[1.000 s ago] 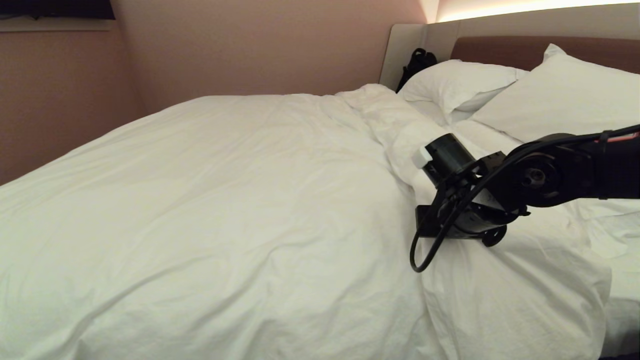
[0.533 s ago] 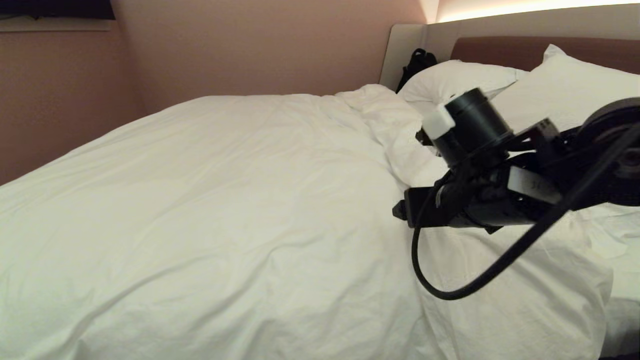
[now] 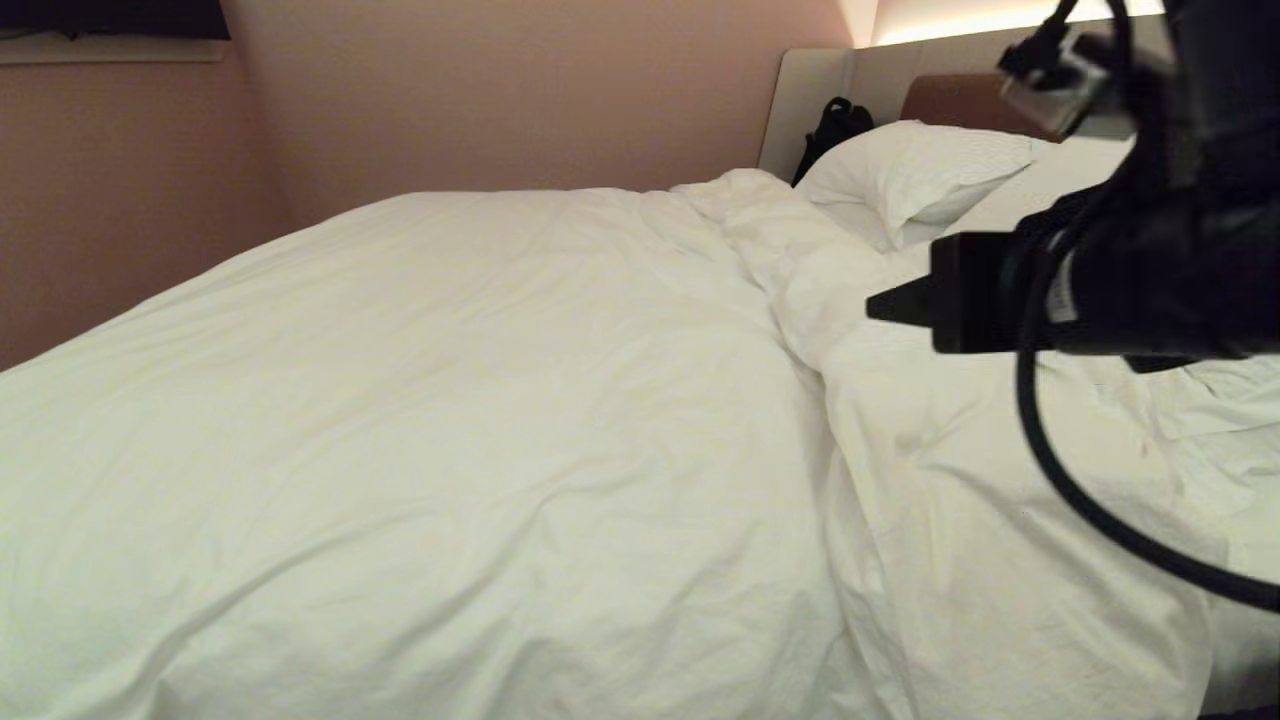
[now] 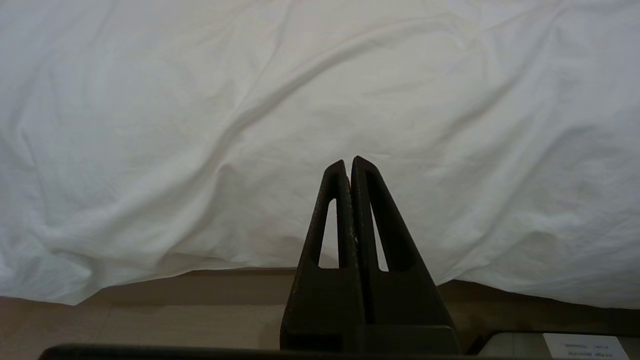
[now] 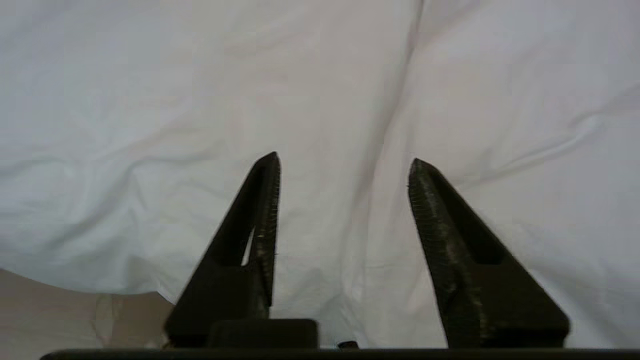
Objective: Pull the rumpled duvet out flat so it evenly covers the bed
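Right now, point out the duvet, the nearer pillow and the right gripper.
duvet point(image 3: 450, 400): head view, its broad wrinkled top.
pillow point(image 3: 910, 165): head view, middle of its face.
right gripper point(image 5: 344, 165): right wrist view, gap between its open fingertips.

White puffy duvet point(image 3: 480, 420) spread over bed point(image 3: 830, 90), wrinkled, bunched near headboard.

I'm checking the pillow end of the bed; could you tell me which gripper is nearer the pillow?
Right. The right gripper is raised over the duvet near the pillow; the left gripper is low by the duvet's overhanging edge.
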Motion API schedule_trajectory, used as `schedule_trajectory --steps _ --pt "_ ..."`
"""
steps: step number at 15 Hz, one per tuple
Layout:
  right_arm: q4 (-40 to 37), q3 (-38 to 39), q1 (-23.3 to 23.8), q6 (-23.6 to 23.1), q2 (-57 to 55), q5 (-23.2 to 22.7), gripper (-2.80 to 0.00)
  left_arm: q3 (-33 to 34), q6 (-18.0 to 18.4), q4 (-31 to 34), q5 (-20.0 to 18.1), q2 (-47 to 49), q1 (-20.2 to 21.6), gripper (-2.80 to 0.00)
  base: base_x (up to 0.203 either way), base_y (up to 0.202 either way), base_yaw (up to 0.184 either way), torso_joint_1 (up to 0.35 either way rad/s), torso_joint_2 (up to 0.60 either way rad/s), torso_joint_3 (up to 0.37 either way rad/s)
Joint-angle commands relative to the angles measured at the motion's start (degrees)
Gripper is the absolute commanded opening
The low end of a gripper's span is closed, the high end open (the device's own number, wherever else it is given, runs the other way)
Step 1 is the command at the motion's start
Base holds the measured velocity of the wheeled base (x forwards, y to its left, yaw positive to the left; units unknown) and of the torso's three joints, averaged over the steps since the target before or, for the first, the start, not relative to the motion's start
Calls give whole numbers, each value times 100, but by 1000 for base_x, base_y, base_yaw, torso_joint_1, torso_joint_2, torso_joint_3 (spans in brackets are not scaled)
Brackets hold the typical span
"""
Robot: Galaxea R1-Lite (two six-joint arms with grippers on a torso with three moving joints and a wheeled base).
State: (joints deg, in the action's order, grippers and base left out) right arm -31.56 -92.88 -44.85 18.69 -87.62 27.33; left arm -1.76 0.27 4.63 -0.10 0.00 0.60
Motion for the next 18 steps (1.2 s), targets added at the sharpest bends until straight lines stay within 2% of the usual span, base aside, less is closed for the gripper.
schedule_trajectory --steps 1,6,12,15,17,18 --pt "-21 -4 75 -51 621 14 -280 0 -1 3 1 0 2 -280 0 0 0 0 0 0" --pt "-35 140 438 -395 1759 41 -280 0 3 3 1 0 2 -280 0 0 0 0 0 0" --pt "-27 376 668 -439 2772 176 -280 0 0 3 1 0 2 -280 0 0 0 0 0 0" --pt "12 710 1193 -445 3155 637 -280 0 -1 3 1 0 2 -280 0 0 0 0 0 0" --pt "18 940 1655 -445 3495 689 -280 0 -1 3 1 0 2 -280 0 0 0 0 0 0" --pt "22 1058 2033 -449 3704 671 -280 0 -1 3 1 0 2 -280 0 0 0 0 0 0"
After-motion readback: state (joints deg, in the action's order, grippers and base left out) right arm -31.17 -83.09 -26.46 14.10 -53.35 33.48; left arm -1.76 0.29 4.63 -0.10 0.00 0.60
